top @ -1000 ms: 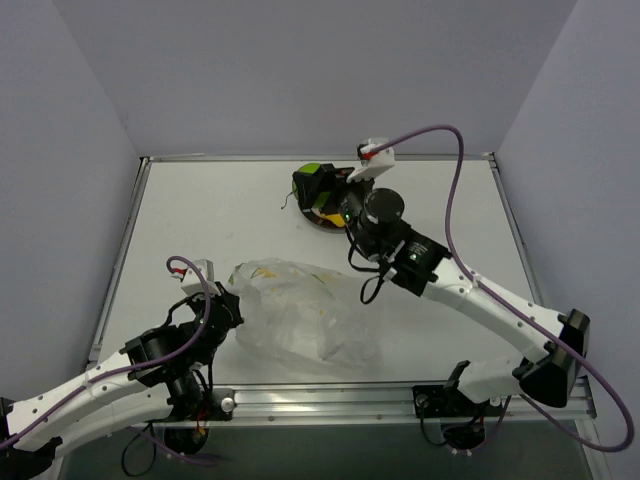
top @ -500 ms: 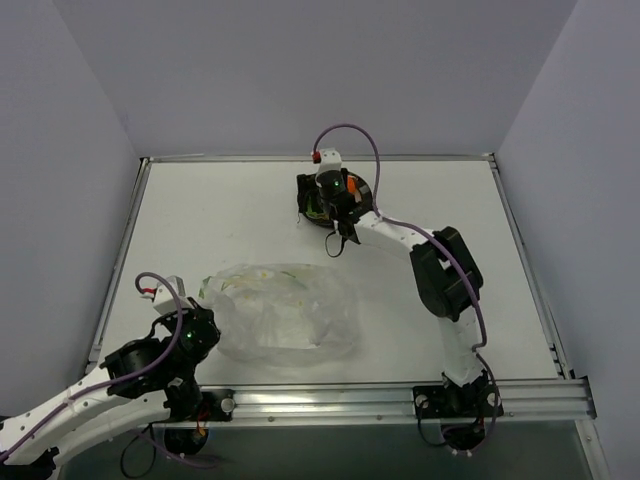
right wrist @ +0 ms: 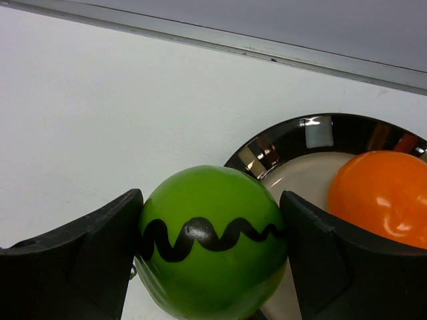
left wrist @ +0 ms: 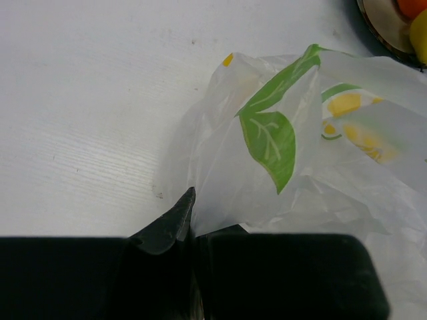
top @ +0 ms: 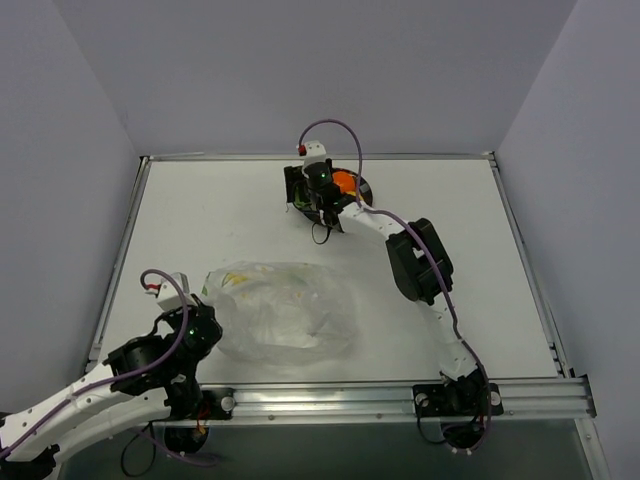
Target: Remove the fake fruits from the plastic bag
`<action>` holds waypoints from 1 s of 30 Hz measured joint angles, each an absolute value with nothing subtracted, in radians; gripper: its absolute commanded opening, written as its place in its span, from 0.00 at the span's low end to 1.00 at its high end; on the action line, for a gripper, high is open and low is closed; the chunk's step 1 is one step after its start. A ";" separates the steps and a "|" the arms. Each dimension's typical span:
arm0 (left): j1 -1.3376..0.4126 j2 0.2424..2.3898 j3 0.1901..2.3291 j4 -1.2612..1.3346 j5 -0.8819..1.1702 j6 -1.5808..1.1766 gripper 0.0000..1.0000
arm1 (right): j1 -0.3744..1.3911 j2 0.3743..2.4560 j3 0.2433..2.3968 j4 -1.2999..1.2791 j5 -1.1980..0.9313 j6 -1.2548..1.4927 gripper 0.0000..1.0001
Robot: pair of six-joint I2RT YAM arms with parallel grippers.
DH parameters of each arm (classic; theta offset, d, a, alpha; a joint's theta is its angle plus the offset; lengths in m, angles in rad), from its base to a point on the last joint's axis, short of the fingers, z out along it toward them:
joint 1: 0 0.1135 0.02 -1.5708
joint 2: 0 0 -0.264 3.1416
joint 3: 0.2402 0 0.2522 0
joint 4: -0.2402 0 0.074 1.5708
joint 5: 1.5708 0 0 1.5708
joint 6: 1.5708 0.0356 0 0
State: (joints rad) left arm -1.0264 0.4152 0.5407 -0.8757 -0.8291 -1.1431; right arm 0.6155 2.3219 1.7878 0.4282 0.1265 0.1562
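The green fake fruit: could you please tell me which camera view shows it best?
Right wrist: the green fake fruit fills the frame, clamped in the right gripper. Top external hides it behind that gripper; left wrist misses it.

Counts by kind, on one table (top: 220, 215)
Three fruits: one green fruit (right wrist: 212, 240), one orange fruit (right wrist: 380, 193), one yellow fruit (left wrist: 420, 37). One bag (top: 285, 315), one plate (right wrist: 293, 143). Two arms: one left arm (top: 90, 400), one right arm (top: 420, 265). One large green leaf print (left wrist: 270, 137) on the bag, in the left wrist view. One metal rail (top: 350, 395) along the near edge.
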 measured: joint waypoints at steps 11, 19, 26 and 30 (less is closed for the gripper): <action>-1.026 0.486 0.529 -0.762 -0.808 -1.078 0.02 | 0.614 2.336 1.781 0.424 0.186 0.129 0.51; -1.026 0.505 0.521 -0.690 -0.778 -1.046 0.02 | 0.604 2.335 1.725 0.431 0.239 0.134 0.71; -1.026 0.535 0.509 -0.642 -0.752 -1.025 0.02 | 0.590 2.292 1.686 0.429 0.241 0.145 0.95; -1.026 0.543 0.504 -0.617 -0.743 -1.021 0.03 | 0.588 2.215 1.662 0.423 0.204 0.159 0.94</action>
State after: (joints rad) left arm -1.0256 0.5426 0.5041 -0.6174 -0.7429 -1.0206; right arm 0.5880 2.2147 1.6619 0.4229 0.2039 0.1593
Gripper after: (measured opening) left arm 0.027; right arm 0.948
